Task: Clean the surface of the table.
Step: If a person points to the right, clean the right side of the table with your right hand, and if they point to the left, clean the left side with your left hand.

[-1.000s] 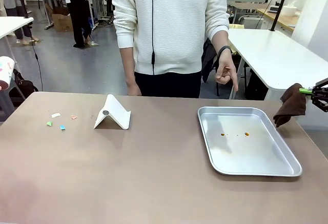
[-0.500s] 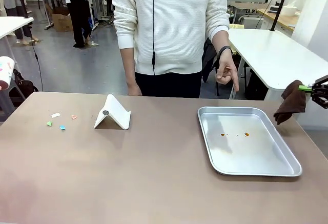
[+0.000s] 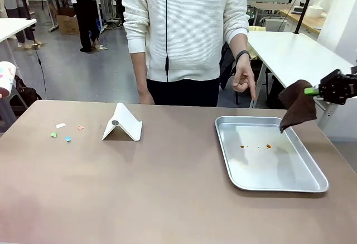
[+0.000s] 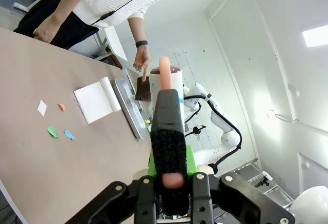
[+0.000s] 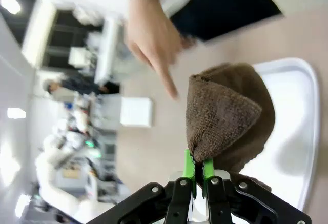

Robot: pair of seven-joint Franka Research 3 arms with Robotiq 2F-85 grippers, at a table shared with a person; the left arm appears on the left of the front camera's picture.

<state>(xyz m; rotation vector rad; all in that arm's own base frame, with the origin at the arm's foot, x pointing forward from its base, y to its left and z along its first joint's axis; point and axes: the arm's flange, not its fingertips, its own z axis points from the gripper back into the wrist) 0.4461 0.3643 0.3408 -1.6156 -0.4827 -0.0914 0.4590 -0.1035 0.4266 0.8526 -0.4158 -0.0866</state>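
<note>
The taupe-brown table (image 3: 167,188) carries several small coloured paper scraps (image 3: 66,132) at its left. My right gripper (image 3: 319,91) is shut on a brown cloth (image 3: 297,108), which hangs above the far right corner of a metal tray (image 3: 279,171). In the right wrist view the cloth (image 5: 230,116) bunches above my right gripper (image 5: 197,170), over the tray (image 5: 302,131). My left gripper (image 4: 171,175) is shut on a black tool with a pink tip (image 4: 168,116), held high above the table (image 4: 31,147) and the scraps (image 4: 51,130).
A white folded stand (image 3: 122,124) sits left of centre. The tray holds a few orange-brown spots (image 3: 255,146). A person in a white top stands at the far edge, one hand (image 3: 245,79) pointing down toward the tray. White-topped tables stand beyond.
My right gripper has carried the brown cloth left and slightly up, from off the table's right edge to above the tray's far right corner. The person's hand stays pointing.
</note>
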